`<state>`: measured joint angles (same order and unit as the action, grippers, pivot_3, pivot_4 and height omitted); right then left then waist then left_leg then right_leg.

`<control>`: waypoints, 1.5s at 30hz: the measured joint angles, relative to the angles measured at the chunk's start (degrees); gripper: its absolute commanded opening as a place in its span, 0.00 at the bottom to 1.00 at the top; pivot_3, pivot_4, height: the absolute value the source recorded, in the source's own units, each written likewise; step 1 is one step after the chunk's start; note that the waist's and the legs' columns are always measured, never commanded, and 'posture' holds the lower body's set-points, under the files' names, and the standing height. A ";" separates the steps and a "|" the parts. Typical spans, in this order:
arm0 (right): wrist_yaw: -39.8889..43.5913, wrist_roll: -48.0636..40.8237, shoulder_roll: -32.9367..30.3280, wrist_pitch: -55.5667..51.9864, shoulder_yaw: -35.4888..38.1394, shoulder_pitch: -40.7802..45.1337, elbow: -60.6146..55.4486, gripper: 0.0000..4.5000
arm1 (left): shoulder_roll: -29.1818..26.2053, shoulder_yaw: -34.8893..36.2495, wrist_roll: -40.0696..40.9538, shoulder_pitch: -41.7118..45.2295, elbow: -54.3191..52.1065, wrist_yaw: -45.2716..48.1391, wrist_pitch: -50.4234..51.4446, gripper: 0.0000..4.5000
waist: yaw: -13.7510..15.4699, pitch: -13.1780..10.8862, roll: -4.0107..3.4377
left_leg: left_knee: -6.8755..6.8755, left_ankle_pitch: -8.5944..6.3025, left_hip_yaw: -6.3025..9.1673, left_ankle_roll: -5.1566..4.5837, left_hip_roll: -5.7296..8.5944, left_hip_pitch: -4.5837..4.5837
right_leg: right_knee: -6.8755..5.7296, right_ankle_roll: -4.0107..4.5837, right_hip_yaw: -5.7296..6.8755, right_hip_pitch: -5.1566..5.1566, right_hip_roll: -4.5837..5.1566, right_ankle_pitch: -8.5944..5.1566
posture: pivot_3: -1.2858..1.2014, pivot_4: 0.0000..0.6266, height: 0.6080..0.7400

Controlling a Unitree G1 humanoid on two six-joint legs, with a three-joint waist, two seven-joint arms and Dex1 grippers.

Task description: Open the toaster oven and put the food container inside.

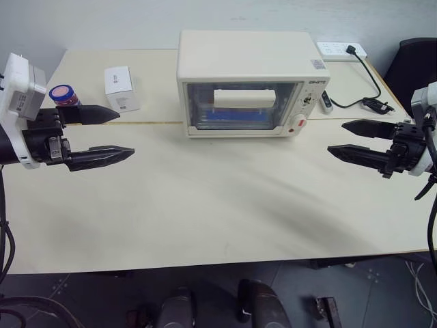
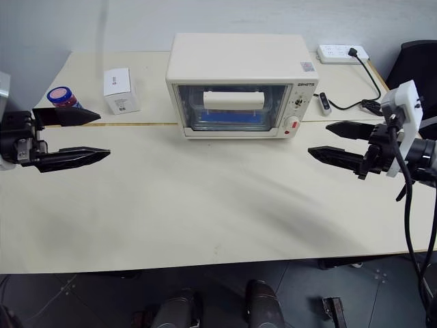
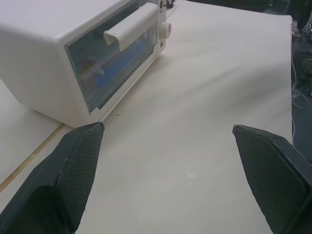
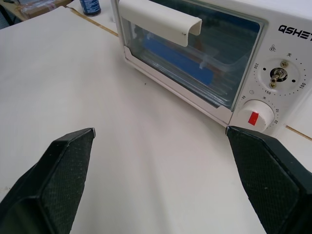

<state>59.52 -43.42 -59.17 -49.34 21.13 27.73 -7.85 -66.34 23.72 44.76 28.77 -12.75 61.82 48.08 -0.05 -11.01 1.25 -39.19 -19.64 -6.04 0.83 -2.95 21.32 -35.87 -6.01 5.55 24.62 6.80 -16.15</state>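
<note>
So the table (image 1: 205, 205) is sitting mostly bare, and the toaster oven (image 1: 249, 82) is sitting at the back with its door shut. The food container (image 4: 185, 61) is already showing through the glass, lying inside on the rack. Left hand (image 1: 106, 133) and right hand (image 1: 355, 140) are both hanging released, grasping nothing, well apart from the oven. Looks like the job's basically wrapping up; next move is probably just backing off.

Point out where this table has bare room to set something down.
Widest: the table in front of the toaster oven, between the left gripper and right gripper. Crowded: jar and white carton back left; power strip and cable back right.
</note>
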 measured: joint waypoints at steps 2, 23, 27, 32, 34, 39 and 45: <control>0.00 0.00 0.00 0.00 0.00 0.00 0.00 0.99 | 0.00 0.00 0.00 0.00 0.00 0.00 0.00 1.00 | 0.00 0.00 0.00 | 0.00 0.00 0.00 0.00 0.00 0.00 | 0.00 0.00 0.00 0.00 0.00 0.00 | 0.52 0.24 1.00; 0.00 0.00 0.00 0.01 0.00 0.00 0.00 0.99 | 0.00 0.00 0.00 0.00 0.00 0.00 0.00 1.00 | 0.00 0.00 0.00 | 0.00 0.00 0.00 0.00 0.00 0.00 | 0.00 0.00 0.00 0.00 0.00 0.00 | 0.52 0.24 1.00; 0.00 0.00 0.00 0.01 0.00 0.00 0.00 0.99 | 0.00 0.00 0.00 0.00 0.00 0.00 0.00 1.00 | 0.00 0.00 0.00 | 0.00 0.00 0.00 0.00 0.00 0.00 | -0.01 0.00 0.00 0.00 0.00 0.00 | 0.52 0.24 1.00; -0.01 0.00 0.00 0.01 0.00 0.00 0.00 0.99 | 0.00 0.00 0.00 0.00 0.00 0.00 0.00 1.00 | 0.00 0.00 0.00 | 0.00 0.00 0.00 0.00 0.00 0.00 | -0.01 0.00 0.00 0.00 0.00 0.00 | 0.52 0.24 1.00; 0.00 -0.01 0.00 0.01 0.00 0.00 0.00 0.99 | 0.00 0.00 0.00 0.00 0.00 0.00 0.00 1.00 | 0.00 0.00 0.00 | 0.00 0.00 0.00 0.00 0.00 0.00 | -0.01 0.00 0.00 0.00 0.00 0.00 | 0.52 0.24 1.00; 0.00 0.00 0.00 0.01 0.00 0.00 0.00 0.99 | 0.00 0.00 0.00 0.00 0.00 0.00 0.00 1.00 | 0.00 0.00 0.00 | 0.00 0.00 0.00 0.00 0.00 0.00 | -0.01 0.00 0.00 0.00 0.00 0.00 | 0.52 0.24 1.00; 0.00 -0.01 0.00 0.02 0.00 0.00 0.00 0.99 | 0.00 0.00 0.00 0.00 0.00 0.00 0.00 1.00 | 0.00 0.00 0.00 | 0.00 0.00 0.00 0.00 0.00 0.00 | -0.01 0.00 0.00 0.00 0.00 0.00 | 0.52 0.24 1.00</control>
<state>59.52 -43.42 -59.17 -49.32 21.13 27.73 -7.85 -66.34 23.72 44.76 28.77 -12.75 61.82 48.08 -0.05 -11.01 1.25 -39.19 -19.64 -6.04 0.83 -2.95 21.32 -35.88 -6.01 5.54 24.62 6.80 -16.15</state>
